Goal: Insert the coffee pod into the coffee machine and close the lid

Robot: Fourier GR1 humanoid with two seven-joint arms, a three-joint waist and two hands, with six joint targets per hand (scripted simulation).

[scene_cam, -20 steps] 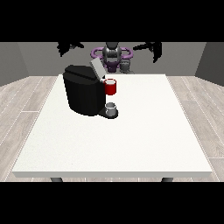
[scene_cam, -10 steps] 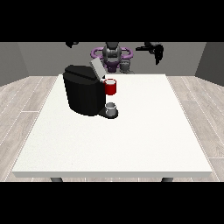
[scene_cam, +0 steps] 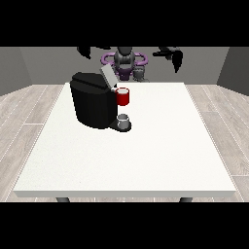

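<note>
The black coffee machine [scene_cam: 92, 104] stands on the left half of the white table [scene_cam: 160, 146], its grey lid [scene_cam: 107, 76] tilted up and open. A red thing at the machine [scene_cam: 123, 97] sits under the lid on its right side. Below it a small grey thing [scene_cam: 123, 119] rests on the machine's base. Another grey thing [scene_cam: 139, 74] beyond the table's far edge is part of the robot's own body. The hand at the view's left [scene_cam: 85, 50] is raised above and behind the machine. The hand at the view's right [scene_cam: 175, 58] hovers beyond the far right edge, fingers hanging down, holding nothing.
The robot's purple-and-grey torso [scene_cam: 124, 62] is behind the table's far edge. Wooden floor surrounds the table on both sides.
The hand at the view's right has drifted right and slightly lower. The hand at the view's left has shifted a little toward the machine. The machine and the small grey thing have not moved.
</note>
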